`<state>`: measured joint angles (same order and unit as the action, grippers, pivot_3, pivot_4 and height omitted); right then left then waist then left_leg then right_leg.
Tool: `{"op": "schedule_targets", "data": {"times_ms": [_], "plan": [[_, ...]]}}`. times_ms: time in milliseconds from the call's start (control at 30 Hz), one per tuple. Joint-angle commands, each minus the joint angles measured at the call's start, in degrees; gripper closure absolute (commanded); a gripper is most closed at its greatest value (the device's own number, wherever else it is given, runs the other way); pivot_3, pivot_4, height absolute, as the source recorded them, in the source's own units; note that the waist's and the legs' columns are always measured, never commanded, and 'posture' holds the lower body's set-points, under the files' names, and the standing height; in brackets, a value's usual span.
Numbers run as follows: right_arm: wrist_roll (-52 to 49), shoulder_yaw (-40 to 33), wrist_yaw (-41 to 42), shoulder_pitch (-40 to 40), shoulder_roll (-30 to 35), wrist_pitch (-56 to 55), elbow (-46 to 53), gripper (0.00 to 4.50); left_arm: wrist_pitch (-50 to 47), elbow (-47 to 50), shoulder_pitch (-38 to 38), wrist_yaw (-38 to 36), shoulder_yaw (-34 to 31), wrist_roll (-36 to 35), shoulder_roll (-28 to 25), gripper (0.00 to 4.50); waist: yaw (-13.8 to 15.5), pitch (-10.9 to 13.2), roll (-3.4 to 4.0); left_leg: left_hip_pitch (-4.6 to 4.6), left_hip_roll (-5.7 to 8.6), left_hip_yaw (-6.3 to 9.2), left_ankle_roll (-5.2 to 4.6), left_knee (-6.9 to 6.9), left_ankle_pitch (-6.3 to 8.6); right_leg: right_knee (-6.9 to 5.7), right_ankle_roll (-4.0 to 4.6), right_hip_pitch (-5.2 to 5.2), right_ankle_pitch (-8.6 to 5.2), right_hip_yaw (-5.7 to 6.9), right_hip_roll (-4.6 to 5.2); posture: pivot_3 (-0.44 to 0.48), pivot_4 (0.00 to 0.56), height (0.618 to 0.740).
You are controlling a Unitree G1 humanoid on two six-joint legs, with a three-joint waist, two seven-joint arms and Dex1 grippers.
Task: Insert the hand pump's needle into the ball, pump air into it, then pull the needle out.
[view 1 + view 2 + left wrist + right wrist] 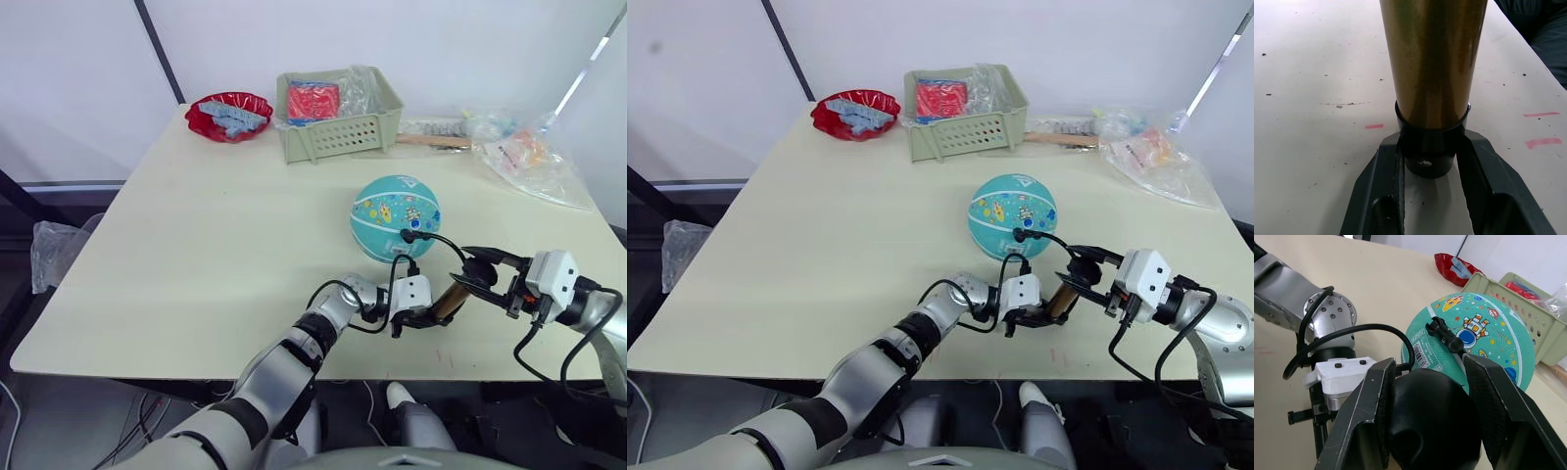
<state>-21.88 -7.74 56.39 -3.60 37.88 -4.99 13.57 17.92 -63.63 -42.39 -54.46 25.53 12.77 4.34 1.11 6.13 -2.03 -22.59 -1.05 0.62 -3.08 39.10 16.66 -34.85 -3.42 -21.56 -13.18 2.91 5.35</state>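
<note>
The teal ball [395, 217] rests on the table's right half. The hand pump [450, 301] slants up over the table near the front edge, bronze barrel between my two grippers. My left gripper [429, 312] is shut on the barrel's black end cap [1431, 155]. My right gripper [477, 271] is shut on the pump's black handle [1431, 418]. The thin black hose [438, 241] arcs from the pump up to a small black fitting [1446, 336] pressed against the ball's near side, beside the barcode label. The needle's pin itself is hidden at the fitting.
A green basket [338, 125] with red and clear packets stands at the back. A red bowl [229, 116] sits at the back left. Plastic bags [529, 157] and a wooden stick [432, 141] lie at the back right. The table's front edge [196, 370] runs just below the grippers.
</note>
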Motion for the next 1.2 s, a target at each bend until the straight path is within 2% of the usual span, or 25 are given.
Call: {"op": "schedule_targets", "data": {"times_ms": [33,400,867,1033,1200], "plan": [[-1.86,1.67,1.79,-2.99,0.79,4.56,-0.17,2.82,-4.89,-6.81,2.87,0.07,3.37,5.38,-3.24,3.47,-0.01,0.01,0.03,0.0,0.0,0.0,0.0,0.0,0.0,0.0,0.0,0.0,0.0,0.0,0.02,0.0,0.15,0.738],[-14.58,-10.85,1.25,1.95,8.54,14.89,9.91,2.82,-4.79,-6.74,3.36,-0.2,3.58,5.48,-3.11,3.47,0.84,0.73,0.95,-0.17,0.12,-0.03,0.0,-0.01,0.0,0.02,-0.01,-0.09,0.0,0.08,-0.04,0.0,0.15,0.738],[-27.0,-23.49,0.23,13.36,18.54,27.78,12.17,2.82,-4.73,-6.95,3.13,-0.52,3.71,5.48,-3.17,3.47,0.95,1.06,1.05,-0.17,0.1,-0.07,-0.01,0.0,0.0,0.02,-0.01,-0.11,0.0,0.02,-0.11,0.0,0.15,0.738],[-28.11,-25.18,0.31,16.1,21.38,30.58,12.27,2.82,-4.66,-6.95,3.08,-0.4,3.74,5.57,-3.19,3.47,0.96,1.14,1.05,-0.17,0.09,-0.11,-0.01,0.04,-0.01,0.0,-0.02,-0.12,0.01,-0.04,-0.12,0.0,0.15,0.738],[-28.15,-25.24,0.54,16.34,21.6,31.66,12.32,2.82,-4.65,-6.93,3.06,-0.37,3.77,5.6,-3.27,3.47,0.94,1.15,1.04,-0.17,0.08,-0.15,-0.01,0.04,-0.01,0.01,-0.02,-0.12,0.01,-0.08,0.1,0.0,0.15,0.738]]}}
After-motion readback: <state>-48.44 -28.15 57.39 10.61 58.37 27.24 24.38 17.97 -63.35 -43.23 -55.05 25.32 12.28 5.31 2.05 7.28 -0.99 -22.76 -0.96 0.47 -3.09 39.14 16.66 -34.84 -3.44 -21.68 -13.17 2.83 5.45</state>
